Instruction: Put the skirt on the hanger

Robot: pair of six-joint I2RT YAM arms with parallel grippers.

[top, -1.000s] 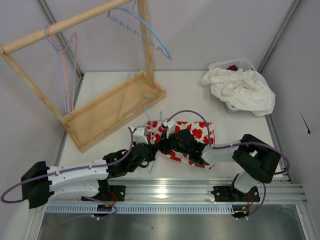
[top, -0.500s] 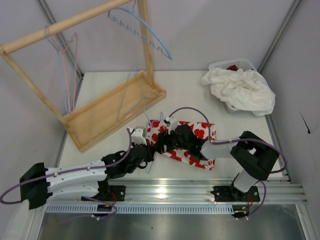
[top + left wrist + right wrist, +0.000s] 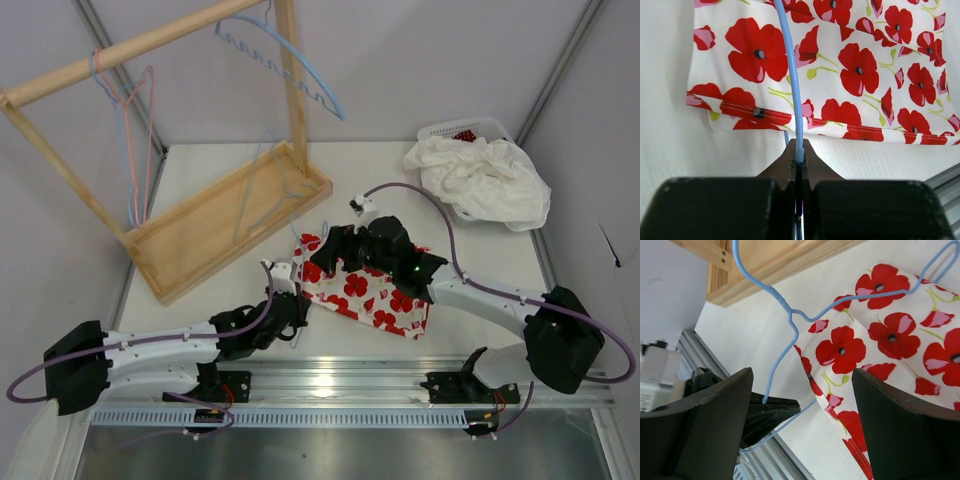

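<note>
Two arms close: left gripper (image 3: pixel 798 150) pinches blue hanger (image 3: pixel 792 75) at skirt's (image 3: pixel 380 300) near-left hem; right gripper (image 3: pixel 800 395), fingers wide, hovers over far-left corner.

**Skirt in front, rack behind left, basket behind right**

The skirt (image 3: pixel 368 292) lies flat on the worktop (image 3: pixel 400 170), near its front edge. The hanger (image 3: pixel 791 75) lies across the skirt's left end, its wire running forward into the left gripper (image 3: pixel 799 152), just before the hem. The right gripper (image 3: pixel 330 252) hangs above the skirt's far-left corner. The rack (image 3: pixel 215 225) stands behind and to the left. The basket (image 3: pixel 465 128), a cloth (image 3: pixel 480 180) heaped on it, sits at the far right corner.
</note>
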